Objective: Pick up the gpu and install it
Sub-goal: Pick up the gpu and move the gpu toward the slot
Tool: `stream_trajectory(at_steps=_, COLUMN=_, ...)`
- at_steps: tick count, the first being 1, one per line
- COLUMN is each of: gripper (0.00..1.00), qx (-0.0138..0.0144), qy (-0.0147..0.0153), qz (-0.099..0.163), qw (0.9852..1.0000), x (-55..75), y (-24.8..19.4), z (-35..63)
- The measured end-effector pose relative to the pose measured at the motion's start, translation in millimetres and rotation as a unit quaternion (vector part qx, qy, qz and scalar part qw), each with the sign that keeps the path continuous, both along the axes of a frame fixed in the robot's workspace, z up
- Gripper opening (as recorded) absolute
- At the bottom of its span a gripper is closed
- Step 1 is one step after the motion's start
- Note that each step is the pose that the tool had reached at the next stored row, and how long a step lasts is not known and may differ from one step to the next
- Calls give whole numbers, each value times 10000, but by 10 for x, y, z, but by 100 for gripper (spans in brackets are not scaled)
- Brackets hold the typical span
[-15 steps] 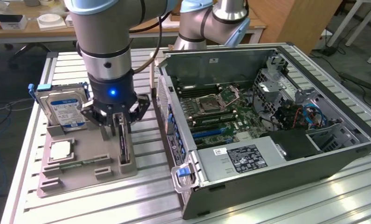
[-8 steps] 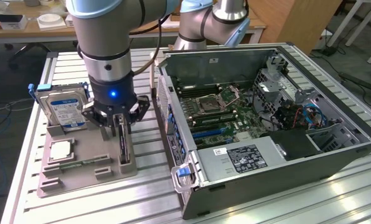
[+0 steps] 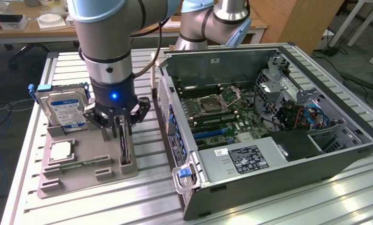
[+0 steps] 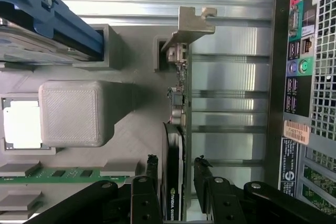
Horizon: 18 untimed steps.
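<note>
The gpu stands on its long edge in a slot of the grey holder, on the exterior view's left of the computer case. In the wrist view the gpu is a slim dark card with its silver bracket at the far end. My gripper hangs straight down over the card's near end. It is open, and the gripper has one black fingertip on each side of the card, close to its faces, with nothing clamped.
The holder also carries a silver hard drive in a blue bracket, a processor chip and a green memory stick. The open computer case lies on the exterior view's right, motherboard exposed. Its rear ports sit close beside the card.
</note>
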<state>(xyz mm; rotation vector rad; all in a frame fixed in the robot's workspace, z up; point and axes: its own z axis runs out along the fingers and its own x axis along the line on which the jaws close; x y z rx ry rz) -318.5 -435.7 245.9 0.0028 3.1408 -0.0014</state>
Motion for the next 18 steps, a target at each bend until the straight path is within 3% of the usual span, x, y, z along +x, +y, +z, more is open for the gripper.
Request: stream_trajectory(at_steps=18, gripper=41, qx=0, qy=0, qz=1, qw=10000, x=0, y=57, z=-153)
